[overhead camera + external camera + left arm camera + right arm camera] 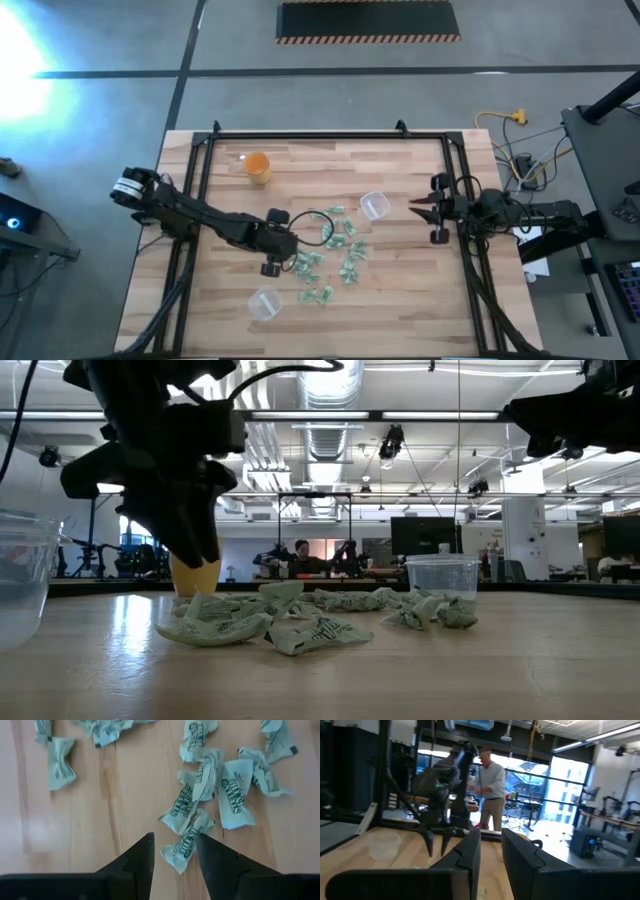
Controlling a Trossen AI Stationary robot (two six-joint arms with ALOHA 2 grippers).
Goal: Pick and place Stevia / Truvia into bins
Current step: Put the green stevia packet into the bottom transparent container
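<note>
Pale wooden tabletop (400, 290) framed by black rails, grey floor around it.

High view: left arm stretched across from the left edge, left gripper (272, 262) at the near-left fringe of the sachets (335, 250), pale green, scattered mid-tabletop, long axes pointing every way. One clear cup (374, 205) beyond the scatter towards the right side, a second clear cup (264, 303) at the near edge. Orange cup (258, 167) standing at the far left. Right arm waiting by the right rail, right gripper (425, 210) well apart from the scatter.

Low view: left gripper (195, 550) slanting down to the right, tips just above the wood, beside a crumpled sachet (215, 625). Right arm high, clear of everything.

Left wrist view: jaws spread, tips apart, nothing between them; one sachet (186, 842) lying at a slant, touching the inner edge of one finger (216, 857).

Right wrist view: jaws narrowly parted and empty, aimed level across the tabletop; a person (492, 787) standing in the room behind.
</note>
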